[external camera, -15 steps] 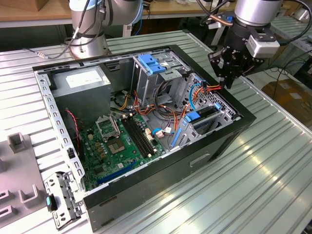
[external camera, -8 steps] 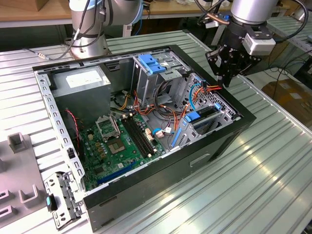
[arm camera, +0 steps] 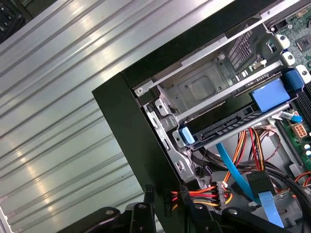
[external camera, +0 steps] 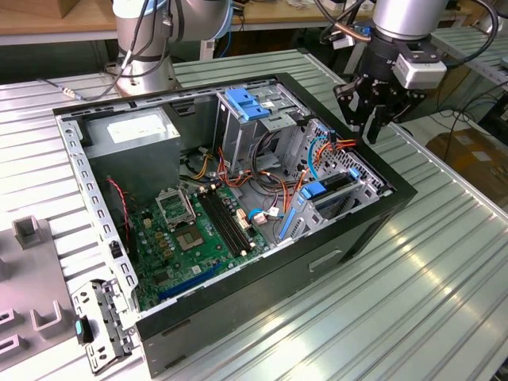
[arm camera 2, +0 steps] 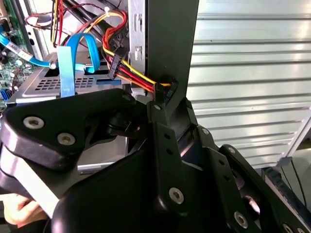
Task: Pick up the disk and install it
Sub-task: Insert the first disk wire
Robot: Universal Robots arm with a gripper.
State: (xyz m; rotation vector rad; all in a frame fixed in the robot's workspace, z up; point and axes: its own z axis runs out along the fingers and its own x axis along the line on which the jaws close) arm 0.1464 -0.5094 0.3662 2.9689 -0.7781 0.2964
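A black, open-sided computer case (external camera: 262, 295) is seen lying on a ribbed silver metal table (external camera: 429, 302). The black two-fingered tool (external camera: 375, 131) is found high at the exterior view's right, hung over the case's rim on that side with its fingers pointed downward. The fingers are held apart with a gap between them, and nothing is grasped. In the first wrist view the tool (arm camera: 167, 196) is seen just above the black case wall, with a red, yellow and black power cable (arm camera: 204, 193) close beside it.

The flat silver-grey metal disk (external camera: 335, 184), framed by blue plastic carrier rails, is seated edge-on inside the case, right of centre in the exterior view. It is placed lower than the tool, toward the exterior view's left of it, and apart from it. In the first wrist view the disk (arm camera: 228, 128) is shown slotted into a sheet-metal drive bay (arm camera: 199, 90), with a blue tab at each end. A light-blue flat data cable (arm camera: 233, 167) is run near it.

A green motherboard (external camera: 190, 234) is laid on the case floor at the centre of the exterior view. A grey power-supply box with a white sticker (external camera: 131, 131) is set at the upper left, and a tall metal cage topped by a blue plastic latch (external camera: 248, 103) is stood at the upper centre.
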